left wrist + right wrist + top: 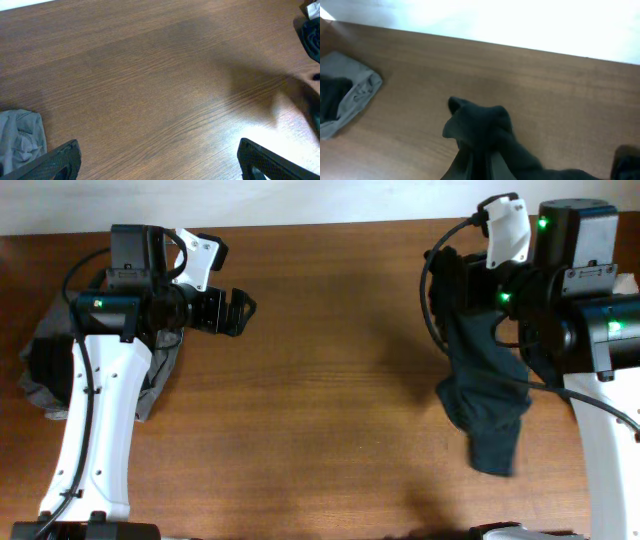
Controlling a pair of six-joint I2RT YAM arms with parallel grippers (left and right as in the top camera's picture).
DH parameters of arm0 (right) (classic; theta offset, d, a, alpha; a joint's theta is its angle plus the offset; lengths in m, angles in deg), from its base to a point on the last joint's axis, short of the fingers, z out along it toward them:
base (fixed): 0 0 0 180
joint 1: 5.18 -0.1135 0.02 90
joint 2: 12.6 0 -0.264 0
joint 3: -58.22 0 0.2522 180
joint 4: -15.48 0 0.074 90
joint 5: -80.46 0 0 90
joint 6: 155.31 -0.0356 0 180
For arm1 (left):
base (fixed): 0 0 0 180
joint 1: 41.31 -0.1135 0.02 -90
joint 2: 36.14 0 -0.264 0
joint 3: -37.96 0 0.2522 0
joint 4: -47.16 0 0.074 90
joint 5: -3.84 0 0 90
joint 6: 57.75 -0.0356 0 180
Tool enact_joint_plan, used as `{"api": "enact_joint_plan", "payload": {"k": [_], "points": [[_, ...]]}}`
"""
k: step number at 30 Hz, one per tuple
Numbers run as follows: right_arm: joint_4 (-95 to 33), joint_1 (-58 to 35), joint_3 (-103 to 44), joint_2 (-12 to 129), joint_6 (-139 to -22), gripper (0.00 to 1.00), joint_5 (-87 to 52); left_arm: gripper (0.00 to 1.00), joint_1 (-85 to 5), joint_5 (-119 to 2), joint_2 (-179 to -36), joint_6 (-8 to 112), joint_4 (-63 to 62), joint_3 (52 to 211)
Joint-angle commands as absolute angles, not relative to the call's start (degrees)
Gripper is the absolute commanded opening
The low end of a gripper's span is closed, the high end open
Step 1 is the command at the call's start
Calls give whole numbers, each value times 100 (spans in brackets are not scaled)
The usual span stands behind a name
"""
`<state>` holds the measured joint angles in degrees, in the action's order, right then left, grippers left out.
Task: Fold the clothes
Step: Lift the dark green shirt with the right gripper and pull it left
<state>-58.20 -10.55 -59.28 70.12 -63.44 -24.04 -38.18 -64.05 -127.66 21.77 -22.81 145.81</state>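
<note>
Garment [485, 392] looks black, pile [45, 332] grey, table [330, 380] brown wood-grain

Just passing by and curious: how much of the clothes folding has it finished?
Some clothes look folded already. The right jaws are shut on a dark garment, all bunched up. The left jaws stand open and empty. A grey-and-black pile waits, folded.

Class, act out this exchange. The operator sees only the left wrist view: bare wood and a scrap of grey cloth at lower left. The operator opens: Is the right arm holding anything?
Observer: Yes. The right end effector is shut on a bunched dark garment; the rest of it trails loose.
Operator: Is my grey scrap a lone item?
Observer: No. It belongs to a grey-and-black pile that lies partly under the left arm.
</note>
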Motion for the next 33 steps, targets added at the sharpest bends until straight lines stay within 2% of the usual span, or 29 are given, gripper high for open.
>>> {"api": "enact_joint_plan", "payload": {"k": [1, 11, 15, 21, 25, 30, 33], "points": [[-5724, -1079, -6267, 6826, -6539, 4, -1954, 99, -3811, -6344, -12784, 2100, -2283, 14701], [-5599, -1140, -6838, 6798, -7063, 4, -3862, 99, -3811, -6344, -12784, 2100, -2266, 14701], [-5324, -1409, -6838, 6802, -7446, 4, -3980, 100, -3811, -6346, -12784, 2100, -2264, 14701], [-5160, -1763, -6833, 6837, -7004, 4, -3991, 99, -3811, -6346, -12784, 2100, -2266, 14701], [-4950, -1907, -6833, 6955, -7083, 4, -4555, 99, -3811, -6341, -12786, 2100, -2261, 14701], [-4858, -1979, -6833, 7023, -7972, 4, -3322, 99, -3809, -6298, -12784, 2102, -2281, 14701], [-5123, -1979, -6835, 7018, -8705, 4, -1615, 99, -3811, -6300, -12784, 2104, -2288, 14701]]}}
